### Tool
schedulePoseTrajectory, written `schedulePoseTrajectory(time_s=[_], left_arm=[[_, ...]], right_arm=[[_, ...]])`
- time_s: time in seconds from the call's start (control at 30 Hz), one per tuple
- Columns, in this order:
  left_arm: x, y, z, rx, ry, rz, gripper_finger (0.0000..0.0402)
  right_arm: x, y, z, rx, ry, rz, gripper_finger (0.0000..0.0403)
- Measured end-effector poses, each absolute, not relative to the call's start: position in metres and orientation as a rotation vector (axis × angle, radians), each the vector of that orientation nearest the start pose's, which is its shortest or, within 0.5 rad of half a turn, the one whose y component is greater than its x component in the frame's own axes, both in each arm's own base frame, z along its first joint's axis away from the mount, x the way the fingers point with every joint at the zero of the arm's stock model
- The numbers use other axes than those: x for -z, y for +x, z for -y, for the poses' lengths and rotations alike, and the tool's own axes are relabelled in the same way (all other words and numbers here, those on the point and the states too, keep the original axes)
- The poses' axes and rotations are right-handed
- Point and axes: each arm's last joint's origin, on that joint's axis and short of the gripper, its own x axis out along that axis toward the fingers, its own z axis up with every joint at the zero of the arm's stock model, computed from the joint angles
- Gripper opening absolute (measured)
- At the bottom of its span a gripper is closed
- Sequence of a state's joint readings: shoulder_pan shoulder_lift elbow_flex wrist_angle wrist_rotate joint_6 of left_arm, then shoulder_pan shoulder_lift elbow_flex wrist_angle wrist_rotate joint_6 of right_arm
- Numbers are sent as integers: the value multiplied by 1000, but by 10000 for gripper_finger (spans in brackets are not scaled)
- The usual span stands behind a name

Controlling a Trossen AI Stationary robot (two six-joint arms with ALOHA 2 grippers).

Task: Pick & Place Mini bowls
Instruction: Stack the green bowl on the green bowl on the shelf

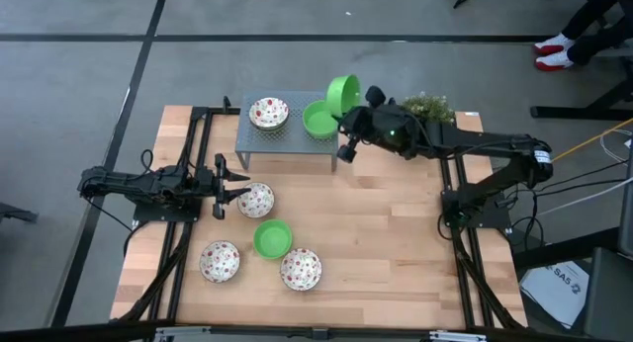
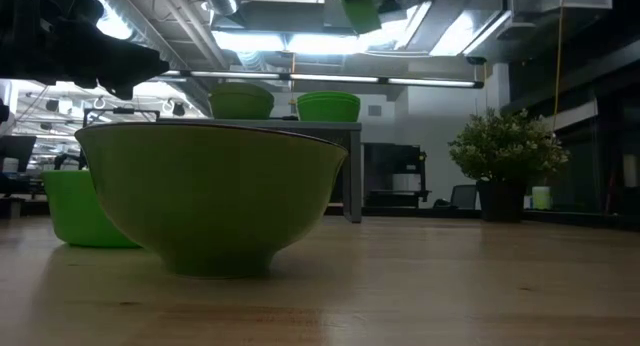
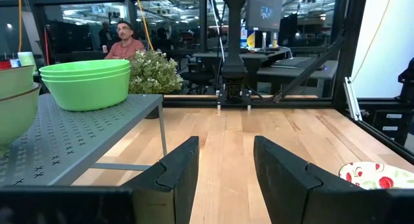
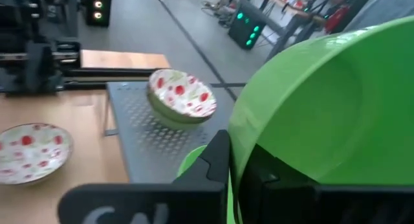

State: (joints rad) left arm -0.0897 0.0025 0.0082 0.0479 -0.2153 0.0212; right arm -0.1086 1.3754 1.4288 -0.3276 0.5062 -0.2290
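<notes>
Bowls: five patterned (image 1: 268,112), at least four green (image 1: 272,238)

From counter level, one large speckled bowl (image 2: 210,191) fills the foreground, hiding most of the green bowl (image 2: 85,211) behind it and much of the shelf (image 2: 345,131). In the right wrist view, a tilted green bowl (image 4: 330,107) runs off the picture's edge, with the fingers of the right hand (image 4: 229,166) gripping its rim. In the left wrist view, a speckled bowl (image 3: 378,175) is cut off at the picture's corner, and a stacked bowl (image 3: 14,104) at the opposite edge.
</notes>
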Motion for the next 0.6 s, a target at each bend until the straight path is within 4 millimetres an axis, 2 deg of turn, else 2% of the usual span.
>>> schedulePoseTrajectory(time_s=[0.33, 0.6], left_arm=[[-171, 97, 2, -126, 13, 52, 143], [-171, 97, 2, -126, 13, 52, 143]], right_arm=[[-410, 304, 74, 654, -304, -350, 13], [-424, 325, 90, 551, -352, -494, 13]])
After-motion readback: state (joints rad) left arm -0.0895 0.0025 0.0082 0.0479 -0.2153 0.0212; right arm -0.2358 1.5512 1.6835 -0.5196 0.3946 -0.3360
